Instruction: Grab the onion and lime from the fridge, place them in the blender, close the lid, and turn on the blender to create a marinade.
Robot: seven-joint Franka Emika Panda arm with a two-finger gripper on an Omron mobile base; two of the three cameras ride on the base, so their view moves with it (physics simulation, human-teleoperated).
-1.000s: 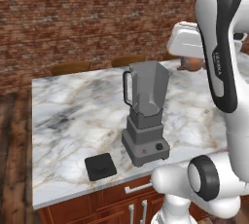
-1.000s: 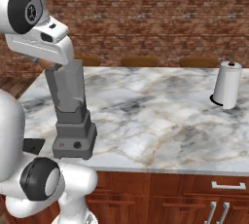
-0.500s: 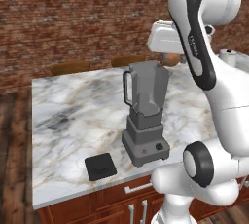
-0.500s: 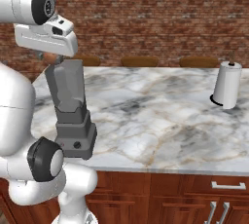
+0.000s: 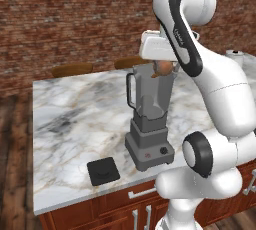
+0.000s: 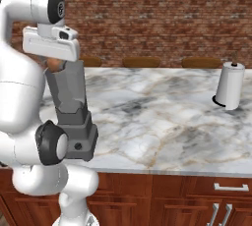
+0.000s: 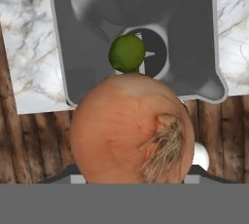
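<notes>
Above the open blender [image 5: 150, 119] on the marble counter [image 5: 75, 119], the gripper [image 5: 162, 69] is clamped on the orange-brown onion [image 7: 129, 128]. Down inside the jar lies the green lime [image 7: 127, 53], near the blades. Beside the blender's base, the black lid [image 5: 103, 170] lies flat on the counter.

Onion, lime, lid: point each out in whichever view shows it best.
onion [image 7: 131, 128]: hand view, middle of its orange-brown skin.
lime [image 7: 127, 53]: hand view, centre of the green ball inside the jar.
lid [image 5: 103, 170]: left base view, centre of the black cap's top, on the counter.
</notes>
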